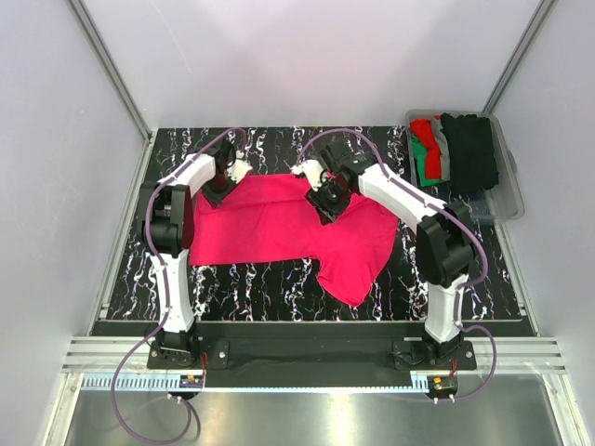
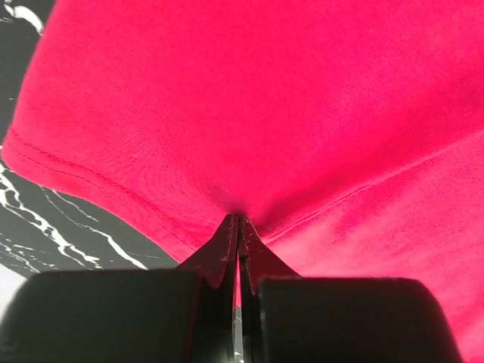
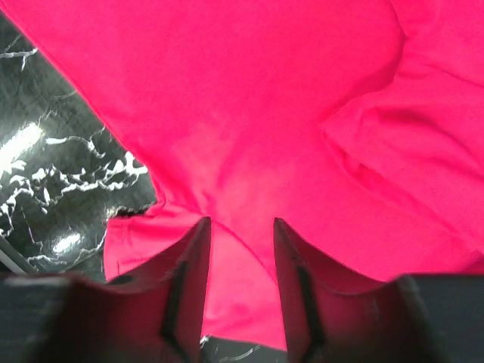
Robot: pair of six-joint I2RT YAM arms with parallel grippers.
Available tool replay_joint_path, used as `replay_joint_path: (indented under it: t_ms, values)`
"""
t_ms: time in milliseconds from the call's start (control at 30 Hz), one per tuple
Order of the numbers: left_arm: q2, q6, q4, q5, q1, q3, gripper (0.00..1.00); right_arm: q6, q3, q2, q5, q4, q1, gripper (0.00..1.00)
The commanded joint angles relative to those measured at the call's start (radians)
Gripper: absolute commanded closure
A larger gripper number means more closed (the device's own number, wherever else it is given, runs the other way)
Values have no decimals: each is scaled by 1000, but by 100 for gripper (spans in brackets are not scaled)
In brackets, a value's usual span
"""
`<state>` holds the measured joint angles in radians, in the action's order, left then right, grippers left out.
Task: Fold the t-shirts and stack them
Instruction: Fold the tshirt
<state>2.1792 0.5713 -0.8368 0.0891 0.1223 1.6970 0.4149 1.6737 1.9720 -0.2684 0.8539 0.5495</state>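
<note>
A bright pinkish-red t-shirt (image 1: 279, 228) lies spread on the black marbled table (image 1: 242, 283), with one sleeve hanging toward the near right. My left gripper (image 1: 221, 193) sits at the shirt's far left edge. In the left wrist view this gripper (image 2: 239, 219) is shut on a pinch of the shirt's cloth (image 2: 265, 98) next to a stitched hem. My right gripper (image 1: 327, 209) is over the shirt's far middle. In the right wrist view its jaws (image 3: 240, 223) stand apart, open, with the shirt's cloth (image 3: 249, 98) lying well below the fingers.
A clear plastic bin (image 1: 509, 190) stands at the far right. It holds folded shirts: red (image 1: 425, 130), green (image 1: 429, 165), grey (image 1: 444, 149) and black (image 1: 470, 149). White walls and metal rails close in the table on all sides.
</note>
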Motion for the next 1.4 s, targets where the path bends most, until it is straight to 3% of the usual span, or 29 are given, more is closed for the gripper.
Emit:
replay_joint_path:
  t_ms: [0,433,767,1367]
  values:
    - [-52,19,10,34,0,59,100,-18,-35,-67,107,-39,-28,59]
    - [-58,-4,7,47,0,43,100,-10,234,223,95,-56,-327,59]
    - [-62,2,7,61,0,30,100,-33,291,272,-37,-23,-352,58]
    - [-48,-2,2,60,10,38,100,-47,271,200,-94,-6,-353,62]
